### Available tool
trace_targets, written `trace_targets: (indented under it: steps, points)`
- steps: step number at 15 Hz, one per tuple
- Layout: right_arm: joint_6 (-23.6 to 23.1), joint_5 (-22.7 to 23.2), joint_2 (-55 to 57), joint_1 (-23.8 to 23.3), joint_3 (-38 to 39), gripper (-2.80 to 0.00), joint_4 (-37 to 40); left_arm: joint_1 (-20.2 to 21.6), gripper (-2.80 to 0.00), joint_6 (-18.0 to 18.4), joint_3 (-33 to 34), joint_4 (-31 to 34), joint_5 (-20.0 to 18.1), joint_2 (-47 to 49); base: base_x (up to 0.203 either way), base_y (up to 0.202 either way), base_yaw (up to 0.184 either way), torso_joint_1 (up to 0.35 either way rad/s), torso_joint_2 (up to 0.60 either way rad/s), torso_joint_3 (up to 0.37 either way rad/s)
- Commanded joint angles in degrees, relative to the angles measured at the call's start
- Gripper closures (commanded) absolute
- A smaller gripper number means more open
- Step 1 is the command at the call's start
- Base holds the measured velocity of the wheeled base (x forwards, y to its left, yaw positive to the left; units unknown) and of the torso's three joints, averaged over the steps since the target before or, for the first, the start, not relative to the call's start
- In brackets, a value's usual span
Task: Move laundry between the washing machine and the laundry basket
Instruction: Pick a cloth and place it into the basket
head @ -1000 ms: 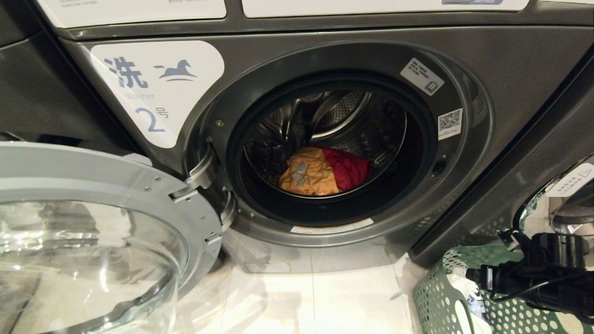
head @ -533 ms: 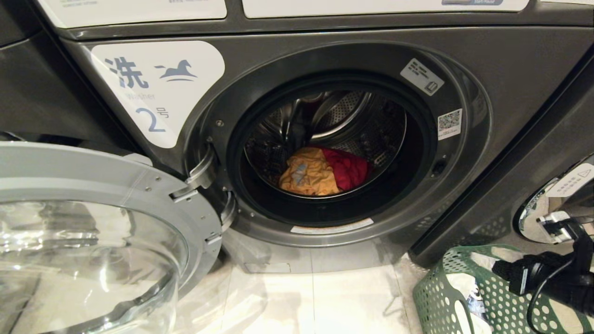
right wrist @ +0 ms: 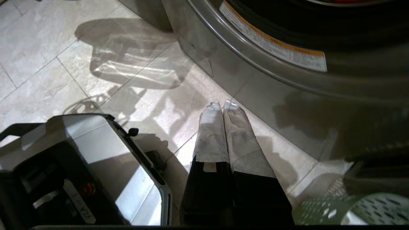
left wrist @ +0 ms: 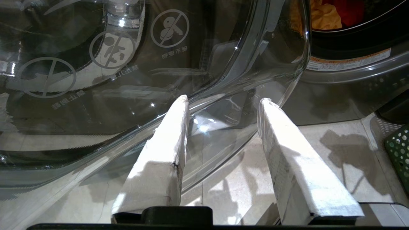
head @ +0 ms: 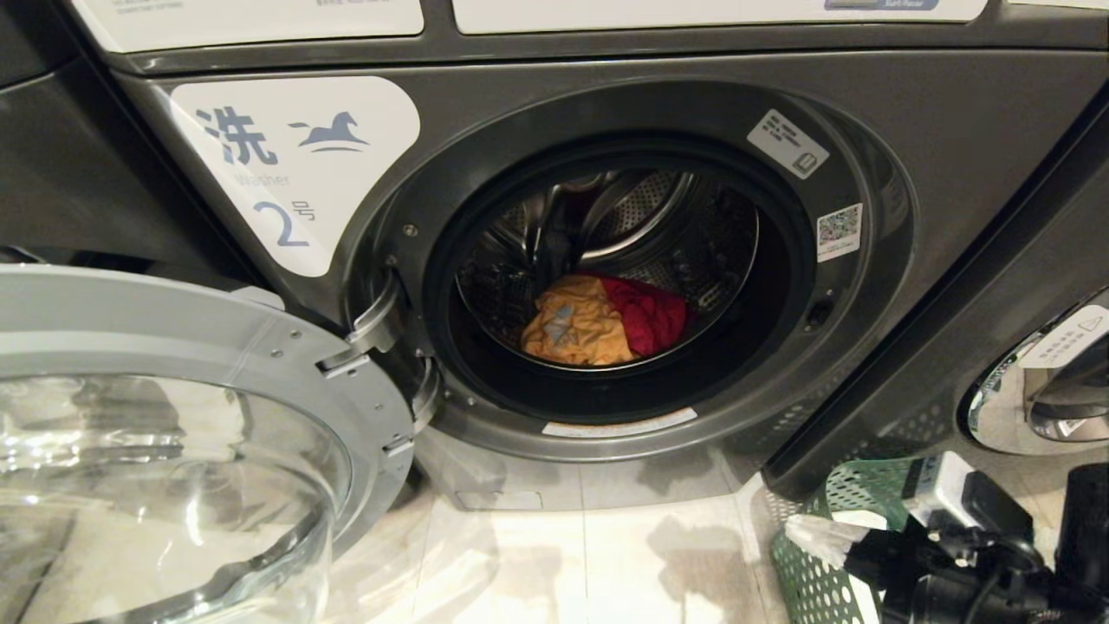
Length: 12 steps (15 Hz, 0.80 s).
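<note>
While the washing machine [head: 624,286] stands open, the right gripper [right wrist: 222,105] hangs empty beside the laundry basket [head: 810,581].
Its fingers are pressed together on nothing above the floor [right wrist: 105,80]; the left gripper's [left wrist: 223,102] fingers are parted by the glass door [head: 173,433]. Yellow laundry [head: 576,329] and red laundry [head: 650,316] lie in the drum.

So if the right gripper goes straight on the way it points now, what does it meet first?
Probably the tiled floor just before the washing machine. The right gripper, shut and empty, points down at it; depth is unclear.
</note>
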<state>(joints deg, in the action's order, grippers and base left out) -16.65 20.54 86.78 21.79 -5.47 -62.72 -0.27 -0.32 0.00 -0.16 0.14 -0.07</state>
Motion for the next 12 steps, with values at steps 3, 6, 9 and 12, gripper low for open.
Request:
trace_targets:
  steps: [3, 6, 9, 12]
  points:
    - [3.0, -8.0, 19.8, 8.3, -12.3, -2.8, -7.5, 0.0, 0.0, 0.0, 0.1, 0.0, 0.0, 0.1, 0.0, 0.0, 0.0, 0.0, 0.0, 0.0]
    - [5.6, -12.9, 31.7, 8.9, -33.4, -2.8, -7.6, 0.0, 0.0, 0.0, 0.1, 0.0, 0.0, 0.1, 0.0, 0.0, 0.0, 0.0, 0.0, 0.0]
    - [6.9, -16.9, 40.5, 7.8, -50.4, -2.8, -2.7, 0.0, 0.0, 0.0, 0.1, 0.0, 0.0, 0.1, 0.0, 0.0, 0.0, 0.0, 0.0, 0.0]
    - [7.3, -21.9, 48.0, 6.7, -62.9, -2.8, 2.7, 0.0, 0.0, 0.0, 0.1, 0.0, 0.0, 0.1, 0.0, 0.0, 0.0, 0.0, 0.0, 0.0]
